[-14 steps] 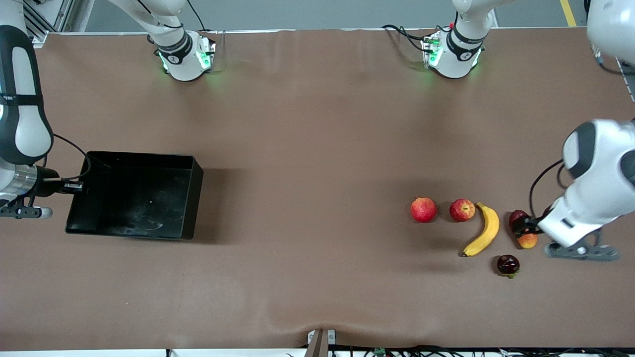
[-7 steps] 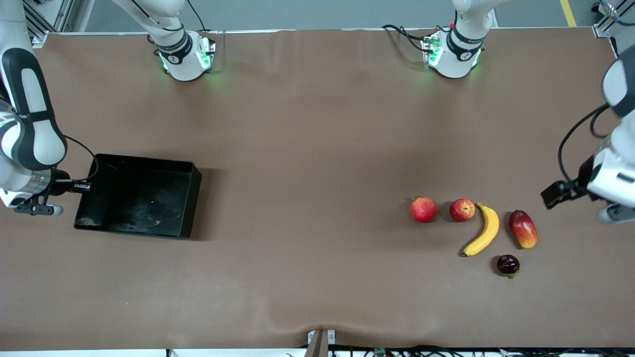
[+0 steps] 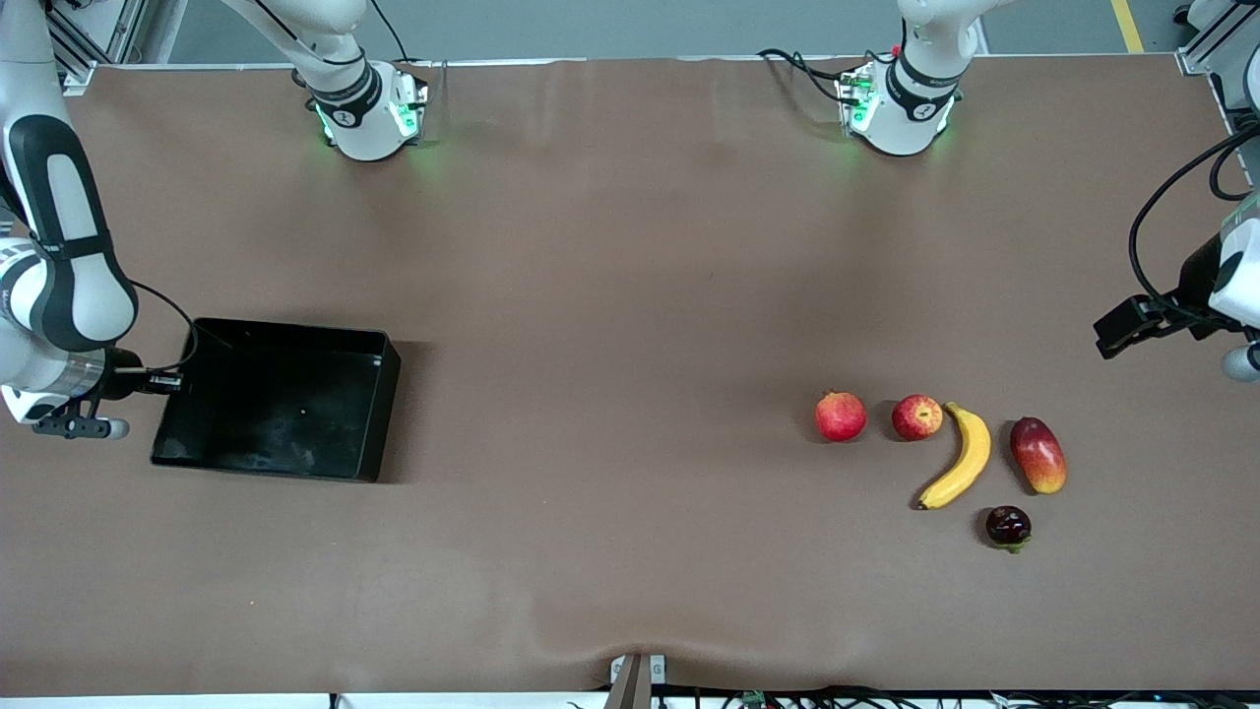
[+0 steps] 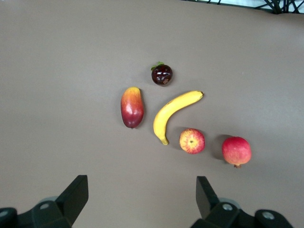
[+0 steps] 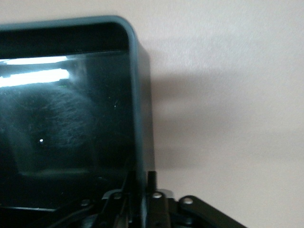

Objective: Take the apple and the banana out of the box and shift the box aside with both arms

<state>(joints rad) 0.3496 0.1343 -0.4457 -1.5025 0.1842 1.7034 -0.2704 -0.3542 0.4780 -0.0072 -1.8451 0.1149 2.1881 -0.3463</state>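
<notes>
Just brown table (image 3: 630, 295), grey floor (image 3: 630, 30).

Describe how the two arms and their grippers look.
Both arms are glossy white with dark grey joint bands. Two other arms' round white bases glow green at the table's edge, with black cables trailing. The left gripper and right gripper are black, two-fingered; thin black cables loop beside each wrist.

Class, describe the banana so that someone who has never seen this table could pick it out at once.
Look to the left arm's end of the brown table, where five fruits cluster. The banana lies between the apple and the mango. It alone is long, curved and all yellow.
</notes>
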